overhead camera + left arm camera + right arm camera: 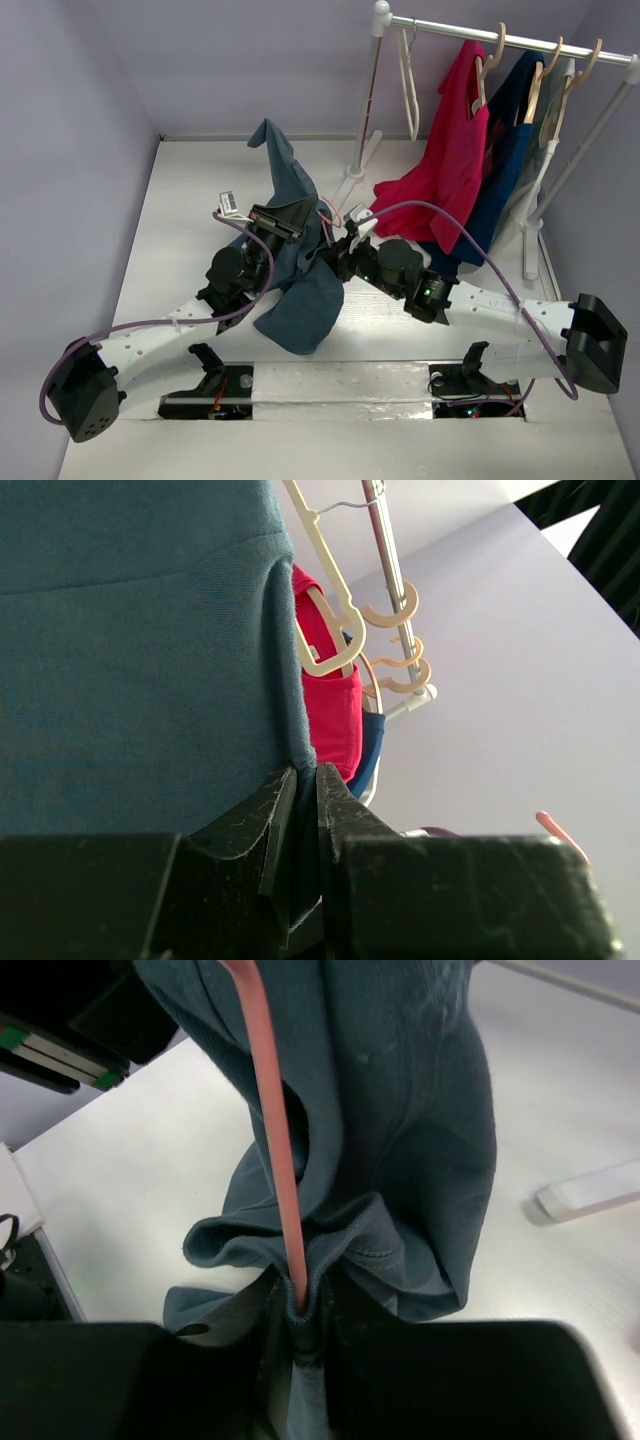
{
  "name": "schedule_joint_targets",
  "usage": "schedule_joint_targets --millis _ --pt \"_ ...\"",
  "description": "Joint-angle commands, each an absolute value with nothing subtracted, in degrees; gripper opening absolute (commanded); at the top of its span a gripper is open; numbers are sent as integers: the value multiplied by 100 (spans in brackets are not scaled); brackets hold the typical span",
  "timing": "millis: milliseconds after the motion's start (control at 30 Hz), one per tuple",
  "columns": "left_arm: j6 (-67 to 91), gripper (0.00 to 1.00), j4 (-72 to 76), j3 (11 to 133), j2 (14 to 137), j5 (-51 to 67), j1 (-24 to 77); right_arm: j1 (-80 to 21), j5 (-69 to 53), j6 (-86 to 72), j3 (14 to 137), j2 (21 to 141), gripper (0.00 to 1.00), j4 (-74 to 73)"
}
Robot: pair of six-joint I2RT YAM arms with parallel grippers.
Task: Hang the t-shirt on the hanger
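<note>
Left gripper (302, 785) was pinched shut on an edge of the t-shirt (130, 660). Right gripper (300, 1310) was closed on the hanger (275, 1130) and some t-shirt cloth.

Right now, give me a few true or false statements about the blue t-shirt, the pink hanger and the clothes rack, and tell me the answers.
1. The left gripper is shut on the t-shirt. True.
2. The t-shirt hangs on the rack. False: it is held up, bunched between the two grippers, in front of the rack.
3. The hanger runs as a pink rod down into the right gripper, with t-shirt fabric around it. True.
4. The red t-shirt lies crumpled under the rack. False: it hangs from the rail on a wooden hanger.
5. The cream hanger on the rack is bare. True.
</note>
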State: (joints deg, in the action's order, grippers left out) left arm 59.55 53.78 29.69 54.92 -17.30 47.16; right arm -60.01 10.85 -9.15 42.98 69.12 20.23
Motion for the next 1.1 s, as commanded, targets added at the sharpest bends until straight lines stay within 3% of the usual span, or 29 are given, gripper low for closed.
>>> schedule_joint_targets --millis 0,133,233,267,400,600,800,900,967,1067 --pt "6012 0 5845 2962 5397 -1731 4798 -5994 1274 -791 4632 6935 12 2435" --pt "5854 0 5573 2997 5274 -1802 4799 -5994 1301 -905 4500 6715 0 2199" --pt "5372 34 4810 3251 5107 -1977 4799 -5994 1178 -1080 4369 6295 0 1524" --pt "5240 50 4555 3330 5011 -2125 4799 -5994 1056 -1212 4342 6145 0 1294" --pt "4650 66 3632 3708 4799 -2487 4799 -5994 581 -1546 4175 5381 0 195" --pt "4043 71 2805 4315 4948 -2619 4343 -5994 317 -1872 3955 4141 0 -940" --pt "3912 71 3118 4403 5414 -1758 3586 -5994 272 -2065 3893 3534 0 -1493" --pt "3561 65 3452 4203 5432 -1679 3586 -5994 422 -2153 4051 3402 0 -1784" --pt "3376 55 3768 3904 5397 -1373 3586 -5994 492 -2197 4157 3314 0 -1986" --pt "3226 53 4033 3631 5379 -1065 3586 -5994 571 -2215 4324 3243 0 -2170"
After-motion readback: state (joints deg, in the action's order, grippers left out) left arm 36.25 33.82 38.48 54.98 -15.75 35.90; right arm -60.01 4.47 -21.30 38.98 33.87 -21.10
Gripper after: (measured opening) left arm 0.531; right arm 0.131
